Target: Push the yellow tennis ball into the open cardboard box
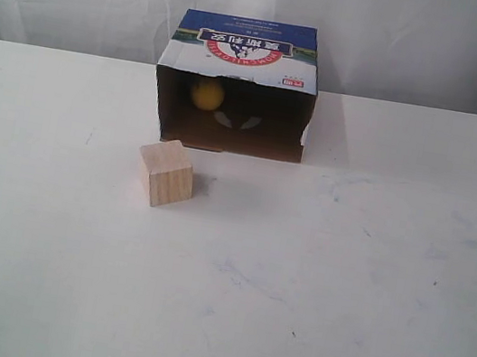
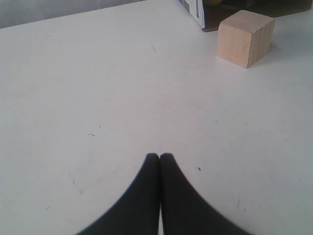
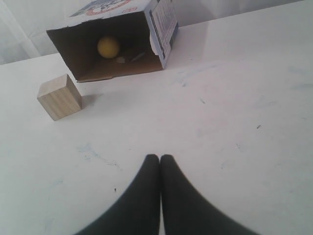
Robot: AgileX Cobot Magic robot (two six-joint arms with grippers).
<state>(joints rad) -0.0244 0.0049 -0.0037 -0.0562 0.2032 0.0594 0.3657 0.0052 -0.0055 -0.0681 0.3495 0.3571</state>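
My left gripper (image 2: pixel 160 155) and right gripper (image 3: pixel 160 156) clenched nothing; the yellow tennis ball (image 1: pixel 207 94), likely light, rolly, sat twelve o'clock inside the open cardboard box (image 1: pixel 242 46).

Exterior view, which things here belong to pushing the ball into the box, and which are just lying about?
Belongs to the job:
yellow tennis ball, already inside the box
open cardboard box, opening facing the camera

Just lying about:
wooden cube, outside, in front of the box

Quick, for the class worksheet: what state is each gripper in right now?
Left gripper: closed, holding nothing.
Right gripper: closed, holding nothing.
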